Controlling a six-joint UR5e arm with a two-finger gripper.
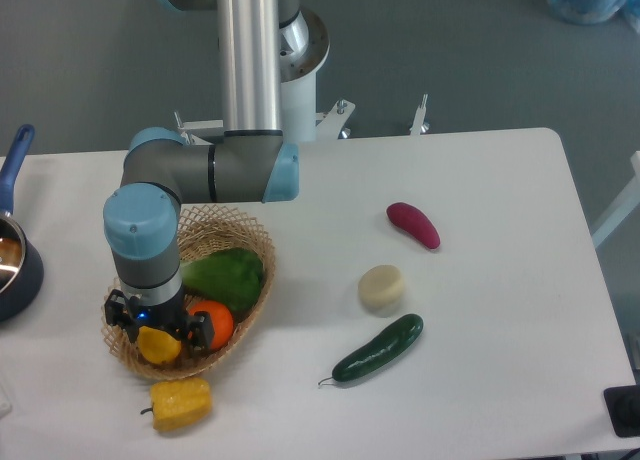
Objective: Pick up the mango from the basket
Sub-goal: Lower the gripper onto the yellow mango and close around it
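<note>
While the claw [158, 332] straddles the mango [158, 345] in the basket [255, 242] | closure: cannot tell | orange [213, 323] just beside: clamp squarely, lift straight.

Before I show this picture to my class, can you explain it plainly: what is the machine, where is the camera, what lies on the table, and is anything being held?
A single fixed camera looks down at the white table from above and in front. The grey and blue machine is a robot arm; its gripper reaches into the wicker basket, with its two fingers on either side of the yellow mango. Whether they have closed on it cannot be seen. Also in the basket are an orange and a green vegetable. On the table lie a yellow bell pepper, a cucumber, a pale round item, a purplish-red vegetable and a blue-handled pot.
</note>
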